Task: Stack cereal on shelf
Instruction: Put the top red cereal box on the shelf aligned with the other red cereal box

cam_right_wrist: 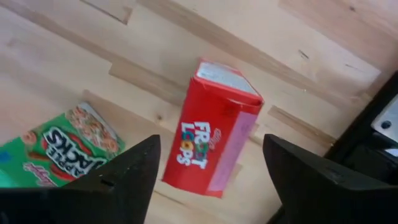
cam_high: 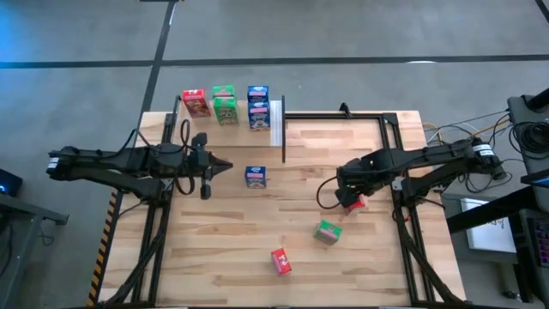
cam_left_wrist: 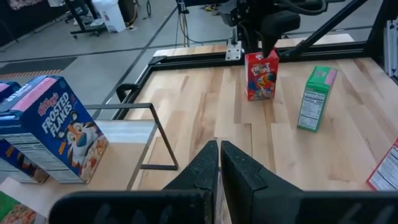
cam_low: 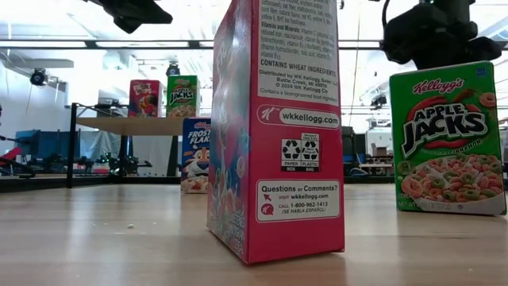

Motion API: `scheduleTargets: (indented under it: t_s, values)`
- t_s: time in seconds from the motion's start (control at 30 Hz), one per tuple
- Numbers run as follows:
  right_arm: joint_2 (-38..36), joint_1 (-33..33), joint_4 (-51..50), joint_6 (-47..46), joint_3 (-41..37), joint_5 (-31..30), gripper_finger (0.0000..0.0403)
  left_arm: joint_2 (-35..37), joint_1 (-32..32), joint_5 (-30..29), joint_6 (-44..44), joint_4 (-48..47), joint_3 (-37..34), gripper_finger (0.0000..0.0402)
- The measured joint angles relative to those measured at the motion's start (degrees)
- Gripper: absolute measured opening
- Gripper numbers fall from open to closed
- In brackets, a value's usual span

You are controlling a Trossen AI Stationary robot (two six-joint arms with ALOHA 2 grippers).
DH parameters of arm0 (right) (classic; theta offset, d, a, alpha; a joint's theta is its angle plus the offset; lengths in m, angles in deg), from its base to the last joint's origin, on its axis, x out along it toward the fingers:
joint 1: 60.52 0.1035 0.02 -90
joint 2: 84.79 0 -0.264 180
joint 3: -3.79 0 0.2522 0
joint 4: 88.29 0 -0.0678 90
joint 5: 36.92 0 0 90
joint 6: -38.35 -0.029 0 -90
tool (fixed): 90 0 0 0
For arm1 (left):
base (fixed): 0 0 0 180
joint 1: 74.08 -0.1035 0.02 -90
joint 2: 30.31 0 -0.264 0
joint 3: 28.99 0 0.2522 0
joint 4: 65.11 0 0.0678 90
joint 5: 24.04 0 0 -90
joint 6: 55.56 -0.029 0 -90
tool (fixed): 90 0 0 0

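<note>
A: Where is the nearest loose cereal box, relative to the working pincer?

B: Directly beneath the right gripper [cam_right_wrist: 205,168], at the table's [cam_high: 223,249] right side. A red Froot Loops box [cam_right_wrist: 214,134], standing upright, framed between two widely spread fingers [cam_right_wrist: 124,177] with clear gaps on both sides. Nothing held, nothing touched.

A: Long axis?

B: Vertical, top flap up toward the wrist camera. Probably needs a straight descent, then a squeeze across the narrow sides.

A: Other loose boxes?

B: A green Apple Jacks box [cam_high: 328,231] just beside the red one, nearer the front edge. Another red box [cam_high: 280,261] further forward. A blue Frosted Flakes box [cam_high: 255,176] mid-table, near the left gripper [cam_left_wrist: 219,163].

A: Left gripper's state?

B: Fingers pressed together, empty, parked over the table's left side.

A: And the shelf?

B: Shelf [cam_high: 276,120] at the far edge, well apart from the right gripper. Red, green and blue boxes already lined up there.
</note>
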Motion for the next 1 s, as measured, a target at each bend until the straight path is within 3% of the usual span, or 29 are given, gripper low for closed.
scheduleTargets:
  t_s: [0.23, 0.47, 1.0]
  values:
    - [2.28, 1.68, 1.85, -2.61, -0.29, -0.80, 0.0301, 0.00, 0.00, -0.24, -0.32, -0.04, 0.00, 0.0001]
    - [7.60, 2.08, 1.83, -2.65, -0.61, -0.93, 0.0289, -0.04, 0.00, -0.26, -0.34, -0.17, 0.00, 0.0001]
    - [7.02, 2.07, 1.87, -0.64, -0.53, -2.47, 0.0180, -0.04, 0.00, -0.26, -0.32, 0.41, -0.02, 0.0001]
